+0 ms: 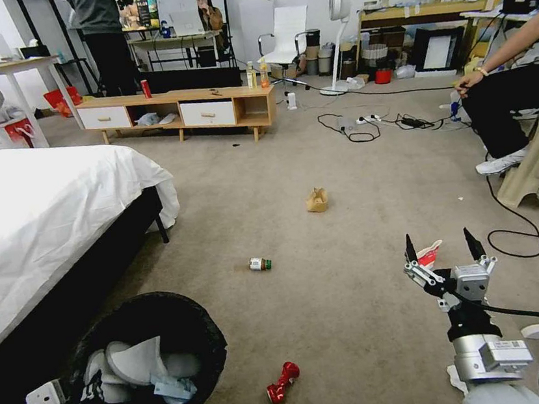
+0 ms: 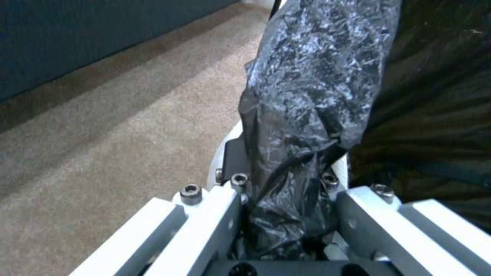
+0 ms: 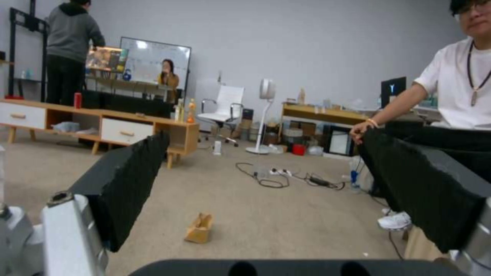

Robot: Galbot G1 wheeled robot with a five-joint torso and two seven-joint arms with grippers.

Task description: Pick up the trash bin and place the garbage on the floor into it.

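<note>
**Bin in hand, carton next in line**

Your left gripper [image 2: 289, 214] has the trash bin [image 1: 147, 368] by its rim — the wrist view shows the jaws closed tight on the bunched black liner with the white rim wedged between them. The bin sits low beside the bed [image 1: 29, 218], and pale crumpled pieces already lie inside it, so you look to be in the collecting stage rather than the pick-up stage.

Take the bin as your landmark. The crushed red can [image 1: 282, 382] lies on the floor [image 1: 329, 260] just beside it, on the side away from the bed. The green-capped bottle [image 1: 260, 264] lies farther out beyond the bin, and the tan paper bag [image 1: 316, 200] farther still, toward the wooden cabinet [image 1: 176, 112]. The red-white carton [image 1: 429, 252] lies well across from the bin, right behind your right gripper [image 1: 441, 248].

That right gripper hangs with its jaws spread wide and nothing between them — the paper bag shows through the gap in its wrist view. The carton seems the likely target: lower over it, straddle it, close, then carry it across to the bin's mouth. Mind the black cable [image 1: 517, 243] nearby.
</note>
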